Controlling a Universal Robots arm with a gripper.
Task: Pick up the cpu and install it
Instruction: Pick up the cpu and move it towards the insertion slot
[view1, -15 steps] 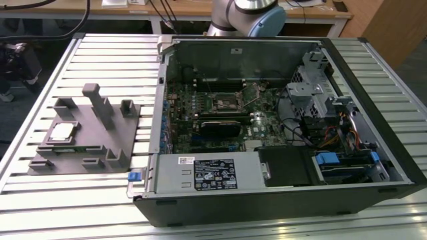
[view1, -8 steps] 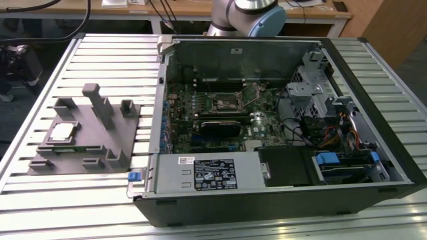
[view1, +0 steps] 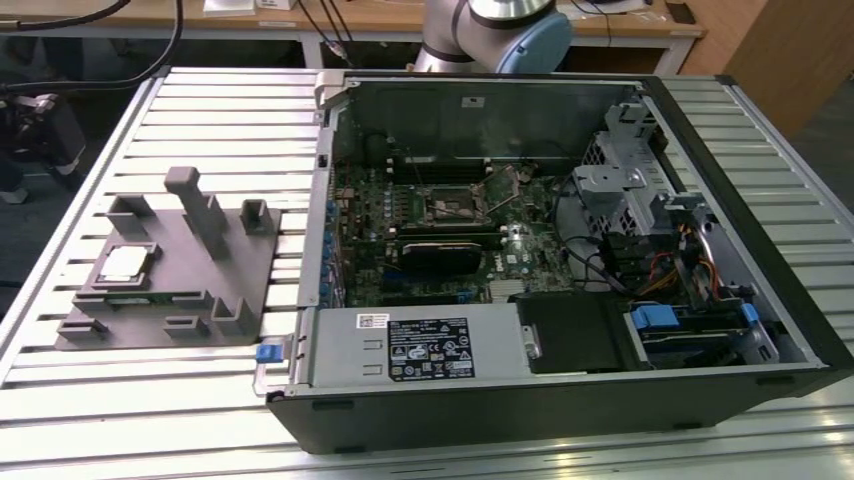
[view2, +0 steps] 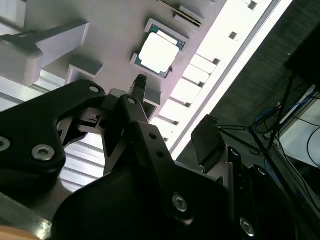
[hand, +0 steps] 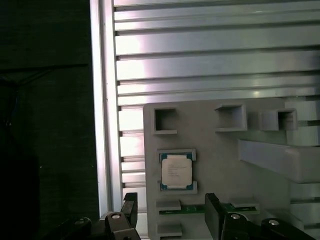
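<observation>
The cpu (view1: 124, 263), a small square chip with a pale metal top, lies flat in a recess of the grey plastic fixture (view1: 214, 285) at the exterior view's left. Both wrist views look down on the cpu (view2: 159, 52) (hand: 176, 171) in its green-edged seat. My gripper (view2: 175, 102) (hand: 171, 202) hangs beside the fixture, apart from the chip. It is open, and nothing sits between its black fingers (view2: 141, 82). The dark square socket (view1: 443, 207) sits on the motherboard inside the open computer case (view1: 561, 410).
Upright blocks (view1: 200, 210) rise from the fixture close to the cpu. The slatted aluminium table (view1: 200, 110) ends just beyond the fixture at an edge (hand: 102, 100), with dark floor past it. Drive cages and cables (view1: 667, 250) fill the case's right side.
</observation>
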